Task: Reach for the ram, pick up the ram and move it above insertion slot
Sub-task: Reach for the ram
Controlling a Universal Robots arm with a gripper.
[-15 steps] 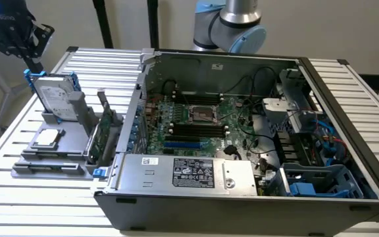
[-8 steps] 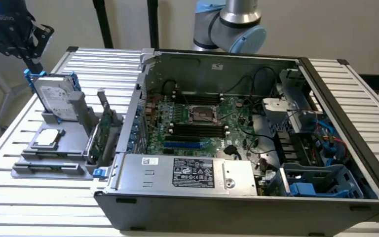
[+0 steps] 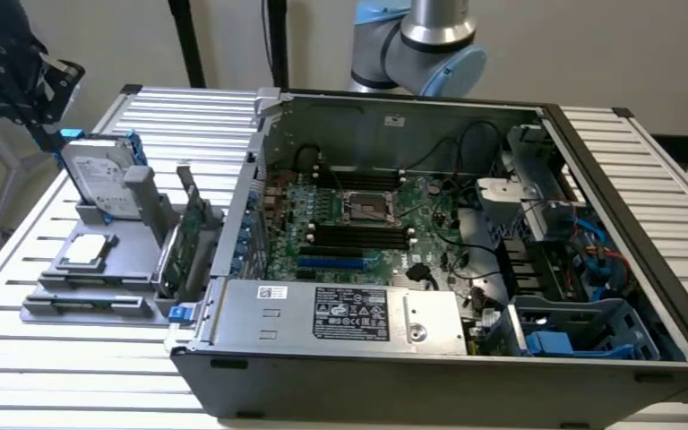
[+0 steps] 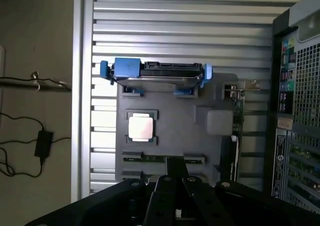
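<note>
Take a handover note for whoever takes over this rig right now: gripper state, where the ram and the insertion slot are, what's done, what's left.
Gripper: shut, holding nothing, hovering above the gray fixture, roughly over the ram.
Ram: sits on edge in its holder slot in the fixture, near the processor chip; not grasped.
Insertion slot: black memory slots on the motherboard inside the open case.
Done: the gripper is over the fixture.
Left: the ram is not yet gripped, lifted or carried above the memory slots.
</note>
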